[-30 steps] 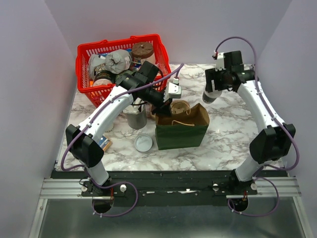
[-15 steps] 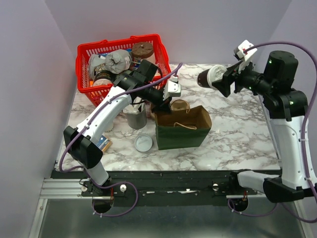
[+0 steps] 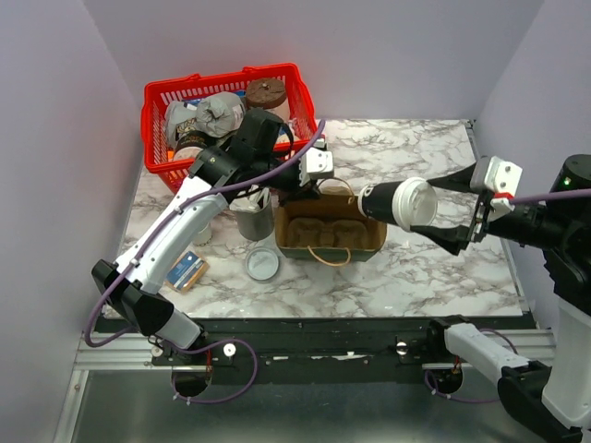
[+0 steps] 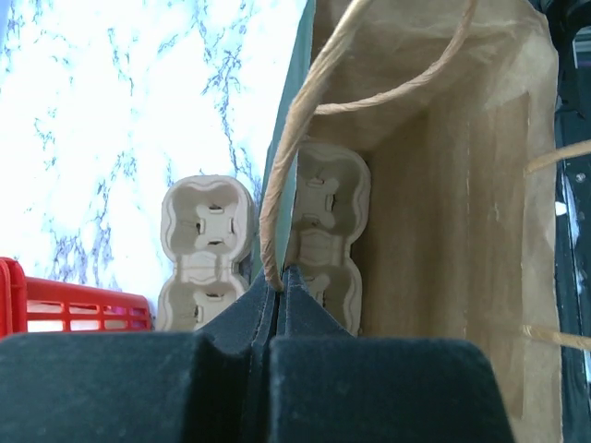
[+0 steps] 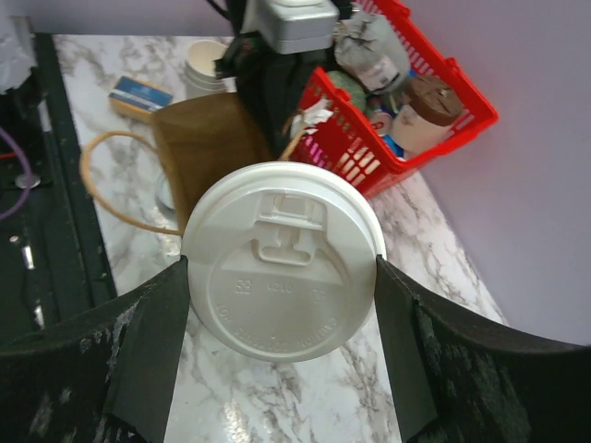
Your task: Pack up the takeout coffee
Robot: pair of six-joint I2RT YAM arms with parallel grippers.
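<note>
One stage is judged complete: the takeout coffee, a small black paper cup with a round white plastic lid (image 3: 395, 202), is lidded and lifted clear of the marble worktop (image 3: 416, 148). It hangs in the air right of the worktop's centre, just beside the bag mouth and lying on its side with its base toward the bag.

The right gripper (image 5: 282, 314) carries it. Its fingers (image 5: 152, 351) pinch the cup at the lid end, one on each side of the lid rim.

The left gripper (image 4: 280, 295) has its fingers pressed together on the far-left rim of the brown paper bag with green outer faces (image 3: 377, 235), where a twisted paper handle is attached. The grip appears to hold the mouth open.

Remaining work, as judged:
- Turn the cup upright.
- Lower it into the bag.
- Release it.

Containers:
- Bag, middle of the worktop toward the near edge: holds a moulded pulp cup carrier (image 4: 325, 235) with empty sockets. A second, similar carrier (image 4: 205, 251) stands just outside the bag wall.
- Red plastic mesh basket (image 3: 152, 129), far left corner: holds wrapped items and a brown-lidded cup. Finer contents cannot be identified.
</note>
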